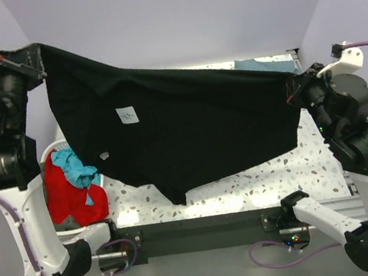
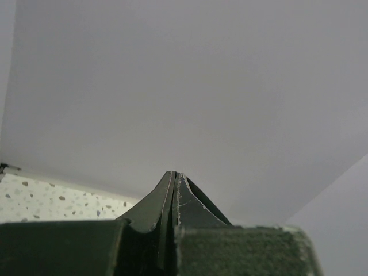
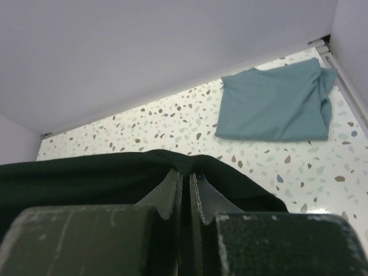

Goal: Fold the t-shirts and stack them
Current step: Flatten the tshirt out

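Observation:
A large black t-shirt (image 1: pixel 190 130) with a small white neck label (image 1: pixel 127 116) hangs in the air, stretched between my two grippers above the table. My left gripper (image 1: pixel 36 61) is raised high at the upper left and shut on one edge of it; in the left wrist view the jaws (image 2: pixel 174 174) are pressed together against the wall. My right gripper (image 1: pixel 294 89) is lower at the right and shut on the other edge, with black cloth (image 3: pixel 86 178) bunched at its tips (image 3: pixel 187 168). A folded slate-blue t-shirt (image 3: pixel 276 103) lies flat at the table's far right corner (image 1: pixel 266 63).
A white laundry basket (image 1: pixel 54 151) at the left holds red and teal clothes (image 1: pixel 74 188). The speckled table (image 1: pixel 259 182) shows below the hanging shirt. Walls close in behind and on both sides.

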### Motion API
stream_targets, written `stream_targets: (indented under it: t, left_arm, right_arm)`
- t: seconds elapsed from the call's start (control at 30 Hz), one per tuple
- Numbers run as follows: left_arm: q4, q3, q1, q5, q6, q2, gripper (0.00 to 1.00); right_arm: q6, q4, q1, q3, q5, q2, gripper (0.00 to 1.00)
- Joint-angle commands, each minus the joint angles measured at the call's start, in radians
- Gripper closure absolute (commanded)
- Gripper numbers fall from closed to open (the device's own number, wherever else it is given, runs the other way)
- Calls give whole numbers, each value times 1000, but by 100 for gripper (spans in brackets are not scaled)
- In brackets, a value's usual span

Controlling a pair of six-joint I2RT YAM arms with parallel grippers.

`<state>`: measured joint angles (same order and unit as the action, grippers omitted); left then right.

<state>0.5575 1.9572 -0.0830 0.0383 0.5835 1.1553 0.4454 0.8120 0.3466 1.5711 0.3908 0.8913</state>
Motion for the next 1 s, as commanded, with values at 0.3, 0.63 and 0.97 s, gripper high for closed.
stream_targets:
  t: [0.3, 0.63, 0.97]
  left_arm:
    - [-154, -628, 48, 270, -74, 161, 100]
    - [-194, -713, 74, 253, -114, 230, 100]
    - [-188, -730, 75, 281, -116, 248, 100]
  right_arm:
    - [190, -163, -32, -448, -19, 242, 100]
    - [85, -212, -100, -375, -144, 520, 43]
    - [145, -240, -100, -589, -230, 567, 54]
